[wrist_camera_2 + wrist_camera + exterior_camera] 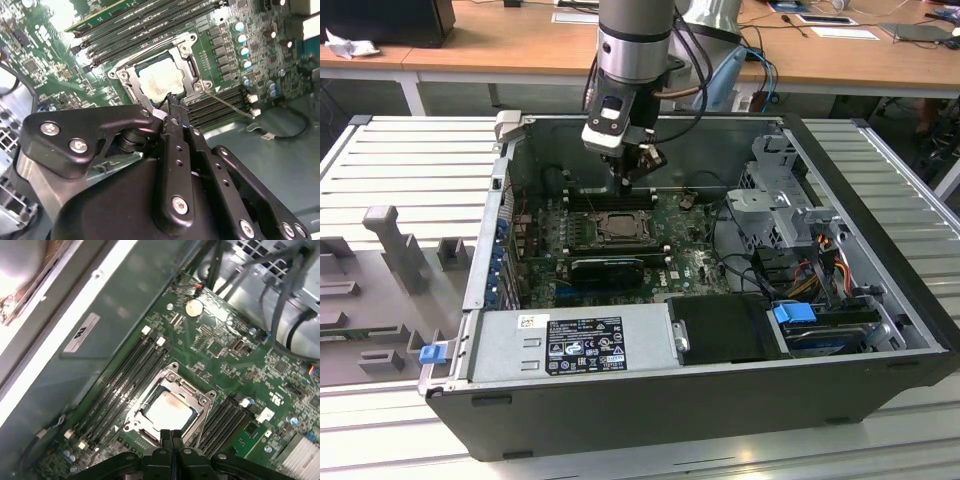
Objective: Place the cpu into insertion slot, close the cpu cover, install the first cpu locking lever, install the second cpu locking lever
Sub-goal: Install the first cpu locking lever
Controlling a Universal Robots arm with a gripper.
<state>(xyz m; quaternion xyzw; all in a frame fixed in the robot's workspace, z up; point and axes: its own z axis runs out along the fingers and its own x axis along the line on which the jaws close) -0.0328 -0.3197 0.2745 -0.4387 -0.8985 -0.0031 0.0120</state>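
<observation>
**End effector (172,102) hovering at the socket**

Its fingers are pressing together, gripping nothing, with the tips beside the rim of the cpu cover (150,59). The cpu (160,80) is lying in its slot, framed by the lowered cover, on the motherboard (225,365).

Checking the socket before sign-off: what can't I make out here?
1. First wrist view: part of the cpu cover edge, behind the gripper.
2. Second wrist view: the cpu cover corner under the gripper.
3. Exterior view: the cpu, too small to judge seating.
</observation>
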